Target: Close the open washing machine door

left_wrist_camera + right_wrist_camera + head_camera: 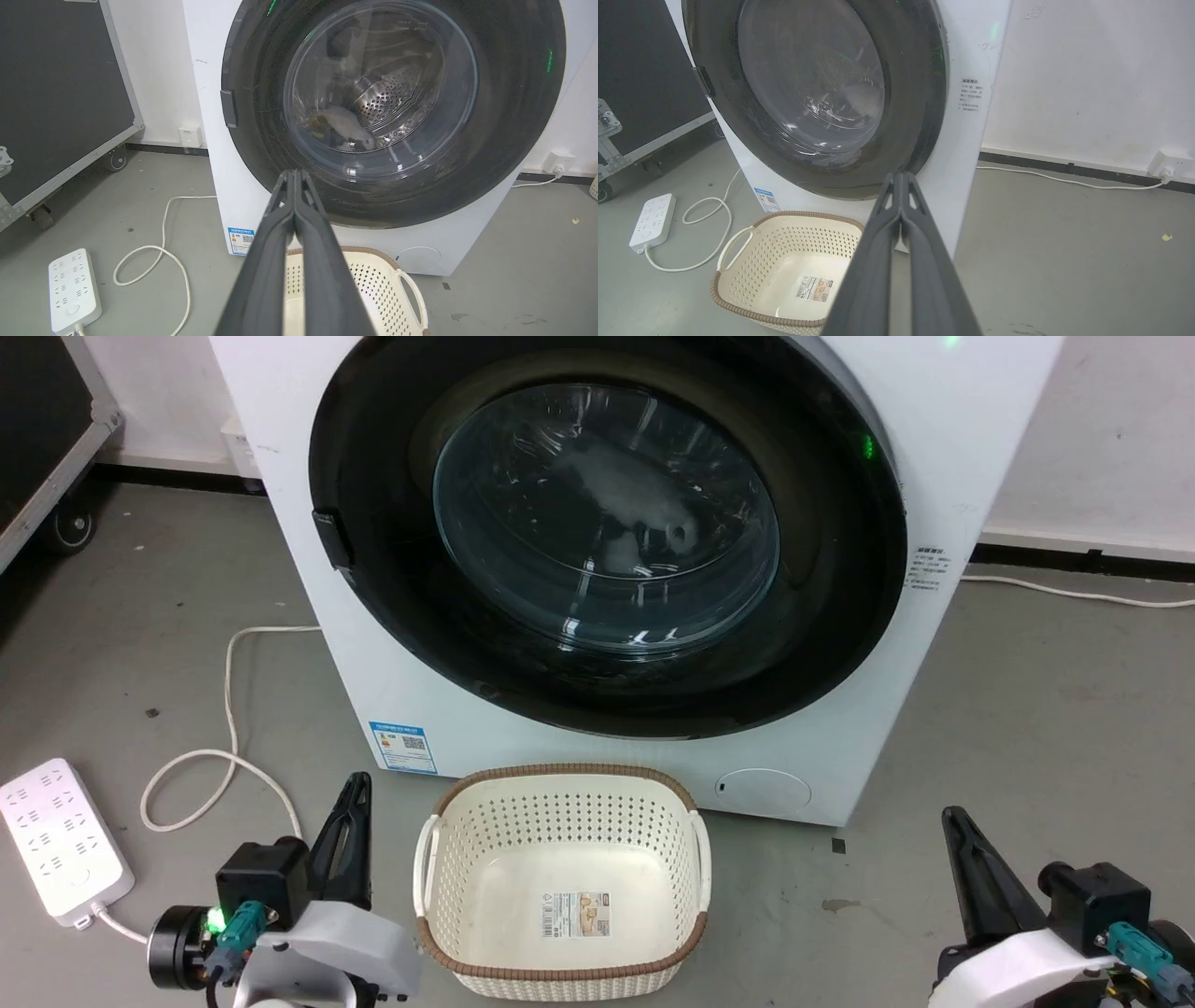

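The washing machine [392, 700] is a white box straight ahead of me. Its door [607, 532], a glossy black disc with a bulging glass bowl, lies flat against the white front, latch tab [331, 537] at its left edge. Through the glass a pale grey item rests in the steel drum [387, 98]. My left gripper [358, 782] is shut and empty at the lower left, well short of the door [261, 116]. Low on the right my right gripper [950, 816] is shut and empty too. Each wrist view has its fingers pressed together, left gripper [294, 173] and right gripper [901, 175], aimed at the door's lower rim [915, 93].
A cream perforated basket [560, 773] sits empty on the floor between my grippers, right before the machine. A white power strip [61, 840] and looped cable [229, 709] lie at the left. A black wheeled case [37, 429] stands far left. Grey floor [1055, 728] stretches to the right.
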Robot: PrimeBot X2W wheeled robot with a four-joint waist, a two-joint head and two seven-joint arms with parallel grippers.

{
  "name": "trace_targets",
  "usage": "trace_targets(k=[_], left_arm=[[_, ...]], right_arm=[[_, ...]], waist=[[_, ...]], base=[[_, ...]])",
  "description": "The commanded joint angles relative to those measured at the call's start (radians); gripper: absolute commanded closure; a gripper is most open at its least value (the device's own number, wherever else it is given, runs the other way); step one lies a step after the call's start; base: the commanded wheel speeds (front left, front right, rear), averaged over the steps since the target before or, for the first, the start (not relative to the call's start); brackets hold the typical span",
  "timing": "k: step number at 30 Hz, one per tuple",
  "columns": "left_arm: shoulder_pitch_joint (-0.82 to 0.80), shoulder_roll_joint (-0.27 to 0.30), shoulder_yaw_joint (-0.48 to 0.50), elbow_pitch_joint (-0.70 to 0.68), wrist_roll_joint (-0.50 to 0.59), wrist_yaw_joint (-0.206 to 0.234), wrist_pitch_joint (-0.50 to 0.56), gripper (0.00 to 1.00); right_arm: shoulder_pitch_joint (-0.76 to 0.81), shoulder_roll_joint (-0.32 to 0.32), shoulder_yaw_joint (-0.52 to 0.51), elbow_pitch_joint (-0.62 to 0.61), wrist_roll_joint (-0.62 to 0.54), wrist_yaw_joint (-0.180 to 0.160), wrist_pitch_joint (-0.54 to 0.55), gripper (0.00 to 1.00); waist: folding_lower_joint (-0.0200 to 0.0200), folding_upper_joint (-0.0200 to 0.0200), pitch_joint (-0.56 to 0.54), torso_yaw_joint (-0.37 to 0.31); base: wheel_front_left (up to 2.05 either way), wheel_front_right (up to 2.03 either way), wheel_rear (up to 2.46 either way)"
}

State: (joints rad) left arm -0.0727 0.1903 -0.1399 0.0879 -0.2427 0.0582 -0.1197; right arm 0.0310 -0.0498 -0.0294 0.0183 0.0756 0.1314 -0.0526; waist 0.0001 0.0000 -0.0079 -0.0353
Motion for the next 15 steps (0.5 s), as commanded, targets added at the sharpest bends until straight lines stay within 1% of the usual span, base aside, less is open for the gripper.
trace_targets(k=[1, 15], left_arm=[[0.019, -0.012, 0.011, -0.008, 0.017, -0.007, 0.007, 1.0], [0.035, -0.05, 0.049, -0.032, 0.084, -0.022, 0.04, 1.0]], right_arm=[[-0.014, 0.0, 0.003, -0.007, -0.011, 0.0, 0.004, 1.0], [-0.019, 0.0, 0.011, -0.01, -0.03, -0.001, 0.018, 1.0]], waist=[[-0.0001, 0.0, 0.0, 0.001], [-0.0001, 0.0, 0.003, 0.011]], base=[[0.0, 0.0, 0.0], [0.0, 0.0, 0.0]])
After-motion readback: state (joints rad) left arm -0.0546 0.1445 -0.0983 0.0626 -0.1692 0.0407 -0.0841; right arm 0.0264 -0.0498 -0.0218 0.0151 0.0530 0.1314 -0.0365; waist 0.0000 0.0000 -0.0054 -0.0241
